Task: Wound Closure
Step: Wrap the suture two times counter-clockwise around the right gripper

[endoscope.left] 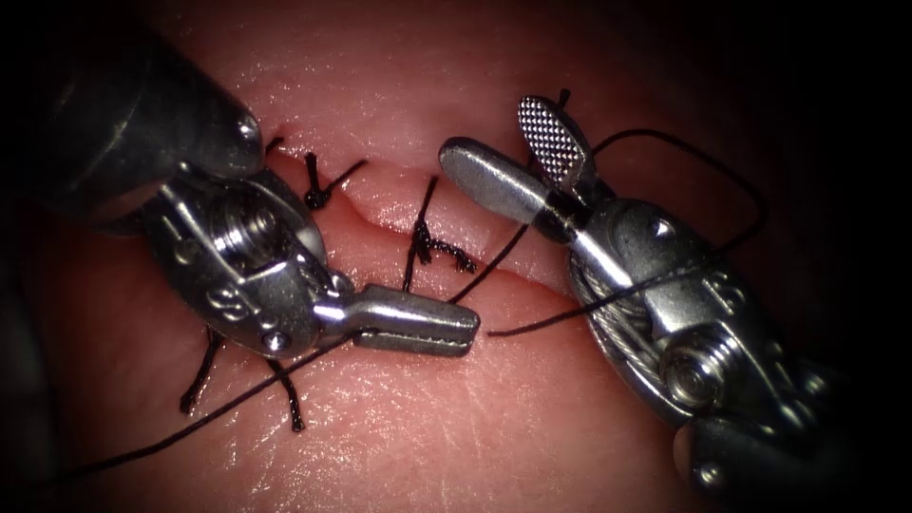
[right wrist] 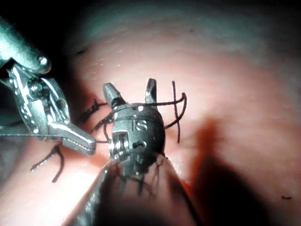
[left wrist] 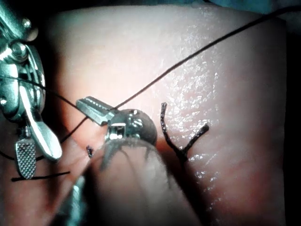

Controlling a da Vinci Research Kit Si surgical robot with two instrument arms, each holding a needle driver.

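On the tissue the cut runs from upper left to lower right, with two knotted stitches across it. My left tool lies over the cut's left side, jaws shut on the black thread, which trails off to the lower left. From the jaw tips the thread rises to my right tool and loops around its wrist. The right tool's jaws stand open above the cut, holding nothing. The left wrist view shows the left tool shut on the thread. My right tool is open, thread wrapped behind its jaws.
Cut thread ends stick up from the tissue under the left tool's wrist, and another pair shows beside it. A wide thread loop arcs out past the right tool. The left tool lies close beside the right one.
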